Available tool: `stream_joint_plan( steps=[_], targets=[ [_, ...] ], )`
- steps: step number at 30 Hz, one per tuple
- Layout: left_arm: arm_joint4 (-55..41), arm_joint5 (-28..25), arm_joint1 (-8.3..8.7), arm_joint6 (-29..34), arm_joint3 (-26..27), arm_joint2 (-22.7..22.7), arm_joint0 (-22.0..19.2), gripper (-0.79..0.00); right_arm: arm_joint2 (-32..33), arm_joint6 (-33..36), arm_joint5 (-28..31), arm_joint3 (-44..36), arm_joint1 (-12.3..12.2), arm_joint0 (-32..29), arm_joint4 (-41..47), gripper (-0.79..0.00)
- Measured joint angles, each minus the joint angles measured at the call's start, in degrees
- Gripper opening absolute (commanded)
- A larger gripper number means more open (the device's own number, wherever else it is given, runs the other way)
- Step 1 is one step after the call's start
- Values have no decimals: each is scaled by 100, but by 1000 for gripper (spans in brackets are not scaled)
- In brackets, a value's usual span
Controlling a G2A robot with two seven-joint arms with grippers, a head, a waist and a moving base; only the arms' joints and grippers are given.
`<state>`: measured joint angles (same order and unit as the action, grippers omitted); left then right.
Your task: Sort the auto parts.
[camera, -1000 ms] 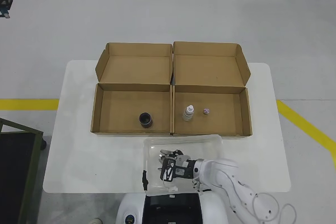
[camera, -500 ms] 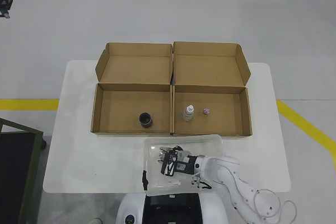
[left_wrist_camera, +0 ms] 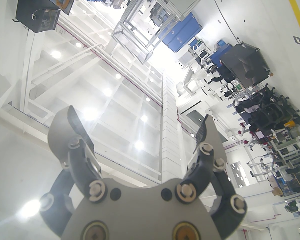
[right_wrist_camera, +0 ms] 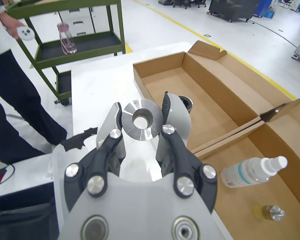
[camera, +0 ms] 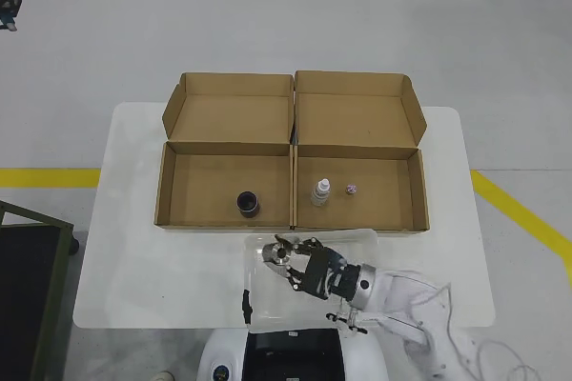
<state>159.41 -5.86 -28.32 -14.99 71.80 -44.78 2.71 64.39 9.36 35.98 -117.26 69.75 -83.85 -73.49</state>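
Observation:
My right gripper [camera: 284, 253] [right_wrist_camera: 142, 104] is shut on a silver metal ring [camera: 275, 252] [right_wrist_camera: 142, 119] with a centre hole, held above the clear plastic tray [camera: 364, 237]. Beyond it stand two open cardboard boxes. The left box [camera: 200, 181] [right_wrist_camera: 165, 81] holds a black ring [camera: 247, 202] [right_wrist_camera: 186, 101]. In the right box [camera: 391, 181] [right_wrist_camera: 285, 136] lie a white spray bottle [camera: 320, 192] [right_wrist_camera: 250, 172] and a small metal part [camera: 353, 190] [right_wrist_camera: 271, 212]. My left gripper [left_wrist_camera: 140, 118] is open and holds nothing, pointing up at the ceiling.
The boxes and tray sit on a white table [camera: 172, 267]. A black scrap [camera: 247, 305] [right_wrist_camera: 77, 138] lies by the tray's near-left corner. A green cart [right_wrist_camera: 65, 26] stands beside the table, and a person [right_wrist_camera: 5, 76] stands next to it.
My right gripper has come up out of the tray with the silver ring, its wrist turning.

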Motion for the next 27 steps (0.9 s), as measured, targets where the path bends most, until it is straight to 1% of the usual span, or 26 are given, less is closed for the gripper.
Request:
stream_joint_plan(
  steps=[8, 14, 20, 27],
  targets=[
    [0, 0, 0, 0, 0, 0, 0, 0, 364, -194, -463, -542, 8, -14, 1339, -785],
    [0, 0, 0, 0, 0, 0, 0, 0, 712, -445, -648, -635, -2, -97, 2143, -785],
    [0, 0, 0, 0, 0, 0, 0, 0, 835, -622, -817, -690, 6, -138, 2721, -785],
    [0, 0, 0, 0, 0, 0, 0, 0, 929, -586, -850, -841, 5, -74, 3122, -785]
  ],
)
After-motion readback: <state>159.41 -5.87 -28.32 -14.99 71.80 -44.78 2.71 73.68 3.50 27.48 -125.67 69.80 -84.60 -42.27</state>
